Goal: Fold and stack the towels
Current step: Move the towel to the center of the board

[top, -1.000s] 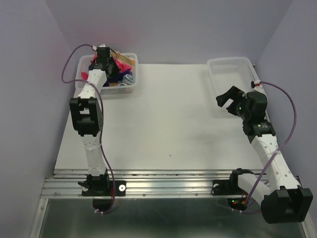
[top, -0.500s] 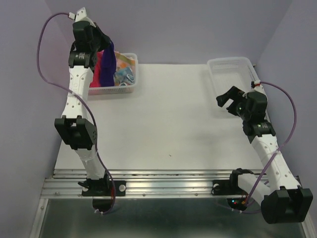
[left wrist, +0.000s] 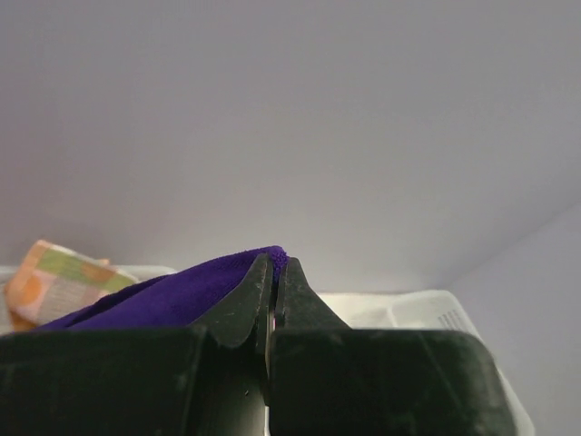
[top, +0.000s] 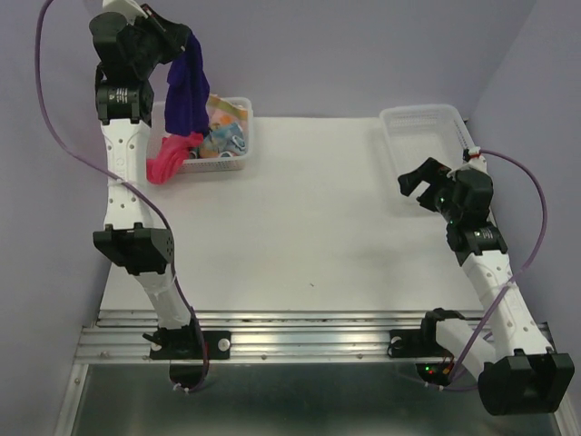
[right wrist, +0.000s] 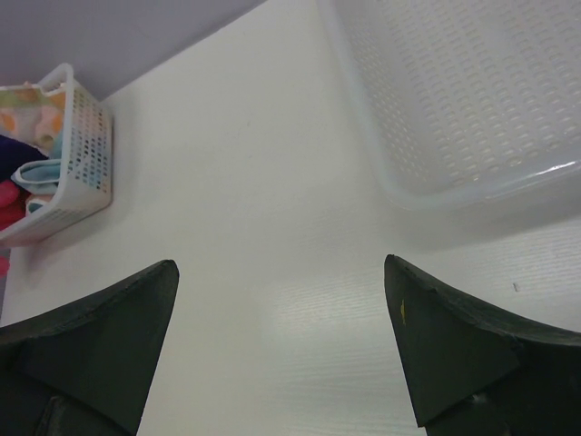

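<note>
My left gripper (top: 180,38) is raised high above the back left basket (top: 238,160) and is shut on the dark purple towel (top: 186,95), which hangs down from it; the towel also shows between the fingertips in the left wrist view (left wrist: 182,291). The bright pink towel (top: 168,160) drapes over the basket's left front edge onto the table. The light-blue patterned towel (top: 227,138) and the orange-yellow-pink patterned towel (top: 229,111) lie in the basket. My right gripper (top: 414,182) is open and empty, held above the table at the right.
An empty white mesh basket (top: 419,123) stands at the back right, also in the right wrist view (right wrist: 454,100). The white table (top: 309,218) lies between the two baskets. Purple walls close in the left, back and right.
My left arm has lifted from the basket, pulling the dark purple towel up and clear. The pink towel has been dragged over the basket's edge. The right arm has barely moved.
</note>
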{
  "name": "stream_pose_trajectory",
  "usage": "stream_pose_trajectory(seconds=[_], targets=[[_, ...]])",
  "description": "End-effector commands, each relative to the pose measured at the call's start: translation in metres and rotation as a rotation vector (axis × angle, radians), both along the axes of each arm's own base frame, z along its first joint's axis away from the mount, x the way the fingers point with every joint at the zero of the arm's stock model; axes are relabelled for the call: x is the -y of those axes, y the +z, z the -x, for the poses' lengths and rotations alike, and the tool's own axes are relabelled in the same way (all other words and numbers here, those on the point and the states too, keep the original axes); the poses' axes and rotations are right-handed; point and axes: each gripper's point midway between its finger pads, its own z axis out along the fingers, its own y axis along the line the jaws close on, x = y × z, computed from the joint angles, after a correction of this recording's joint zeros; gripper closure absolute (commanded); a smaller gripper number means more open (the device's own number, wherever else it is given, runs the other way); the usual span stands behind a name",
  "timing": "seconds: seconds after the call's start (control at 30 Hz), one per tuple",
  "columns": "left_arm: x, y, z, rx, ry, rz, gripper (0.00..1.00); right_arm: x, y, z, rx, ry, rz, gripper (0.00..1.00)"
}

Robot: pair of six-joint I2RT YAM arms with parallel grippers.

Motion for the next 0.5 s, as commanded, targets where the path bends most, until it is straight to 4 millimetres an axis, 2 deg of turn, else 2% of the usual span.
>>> stream_pose_trajectory(seconds=[0.0, 0.1, 0.13, 0.17, 0.27, 0.3, 0.37, 0.4, 0.47], targets=[[0.052, 0.108, 0.088, 0.307, -0.272, -0.012, 1.0, -0.004, 0.016, 0.0, 0.078, 0.033, 0.004, 0.0], [0.079, 0.12, 0.122, 0.354, -0.41, -0.024, 1.0, -0.007, 0.021, 0.003, 0.099, 0.047, -0.002, 0.0], [0.082, 0.124, 0.135, 0.366, -0.432, -0.032, 1.0, -0.008, 0.021, 0.004, 0.102, 0.051, -0.003, 0.0], [0.109, 0.125, 0.152, 0.376, -0.524, -0.035, 1.0, -0.009, 0.025, 0.006, 0.116, 0.057, -0.008, 0.0], [0.135, 0.128, 0.184, 0.402, -0.603, -0.053, 1.0, -0.011, 0.031, 0.01, 0.137, 0.07, -0.009, 0.0], [0.15, 0.134, 0.207, 0.429, -0.651, -0.054, 1.0, -0.011, 0.034, 0.013, 0.145, 0.068, -0.012, 0.0], [0.162, 0.133, 0.218, 0.44, -0.671, -0.057, 1.0, -0.01, 0.036, 0.015, 0.148, 0.062, -0.018, 0.0], [0.174, 0.133, 0.233, 0.446, -0.707, -0.049, 1.0, -0.01, 0.036, 0.019, 0.143, 0.057, -0.02, 0.0], [0.179, 0.126, 0.235, 0.427, -0.694, -0.032, 1.0, -0.008, 0.036, 0.023, 0.134, 0.045, -0.028, 0.0]])
